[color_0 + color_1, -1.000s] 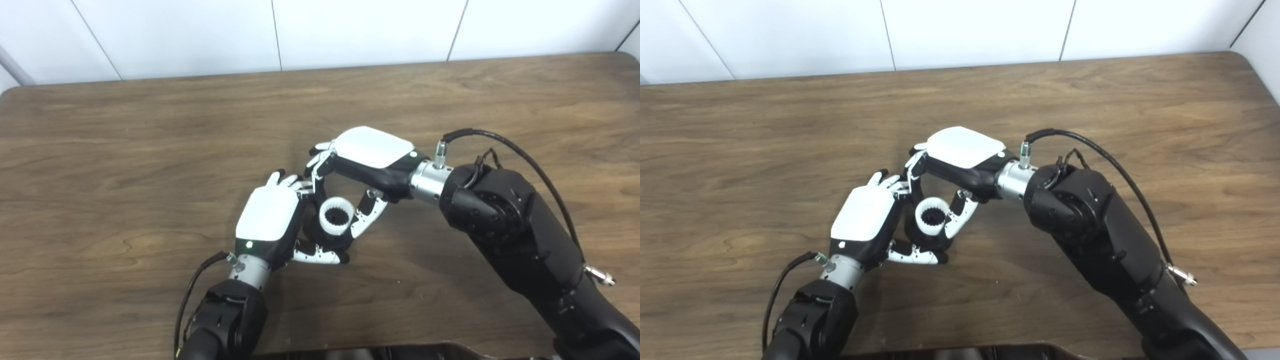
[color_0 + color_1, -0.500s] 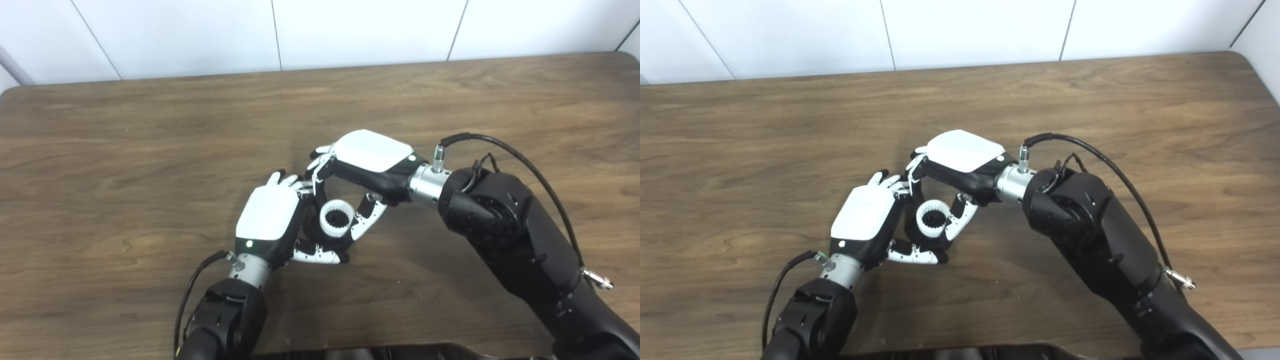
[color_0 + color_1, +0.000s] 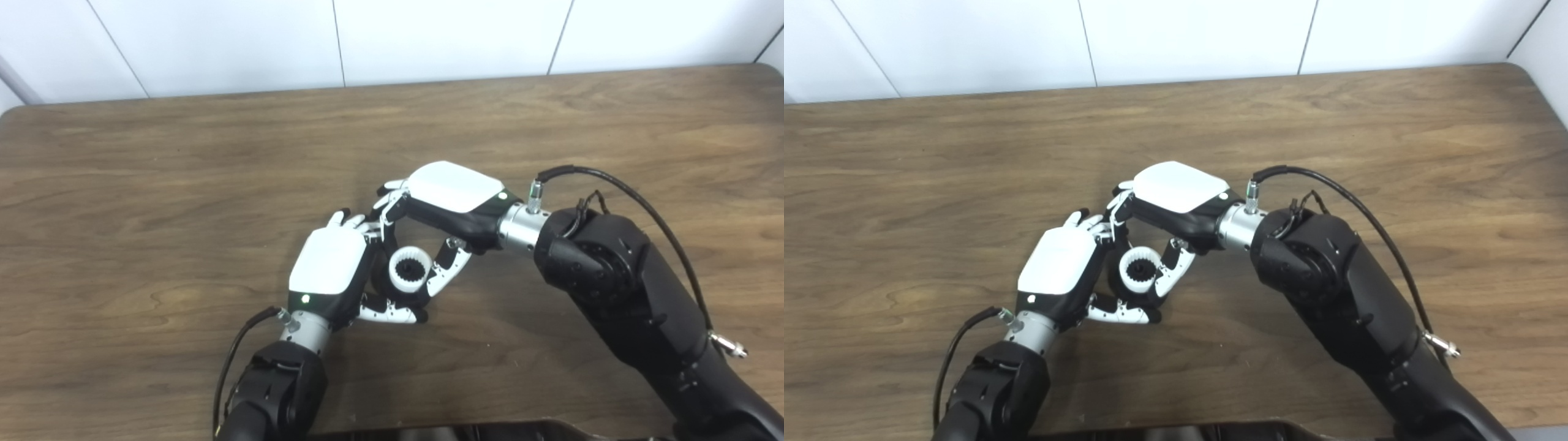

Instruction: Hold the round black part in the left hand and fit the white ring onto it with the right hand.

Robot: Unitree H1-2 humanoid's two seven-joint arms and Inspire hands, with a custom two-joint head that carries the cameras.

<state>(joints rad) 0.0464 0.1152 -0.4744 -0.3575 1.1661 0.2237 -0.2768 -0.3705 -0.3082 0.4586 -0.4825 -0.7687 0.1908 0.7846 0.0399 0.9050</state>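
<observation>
Now mid-table, well in from every edge | left hand (image 3: 331, 263) wrapped round black part (image 3: 383, 286) | right hand (image 3: 450, 199) pinching white ring (image 3: 409, 269) onto it | advice: keep ring square, press evenly, left grip firm.

Table (image 3: 153, 202): brown wood-grain top, fills most of frame, rounded corner at upper left.
Wall (image 3: 429, 37): white panels w/ thin dark seams, across top of frame.
Pole (image 3: 15, 76): grey, slanted, far upper left edge, behind table.
</observation>
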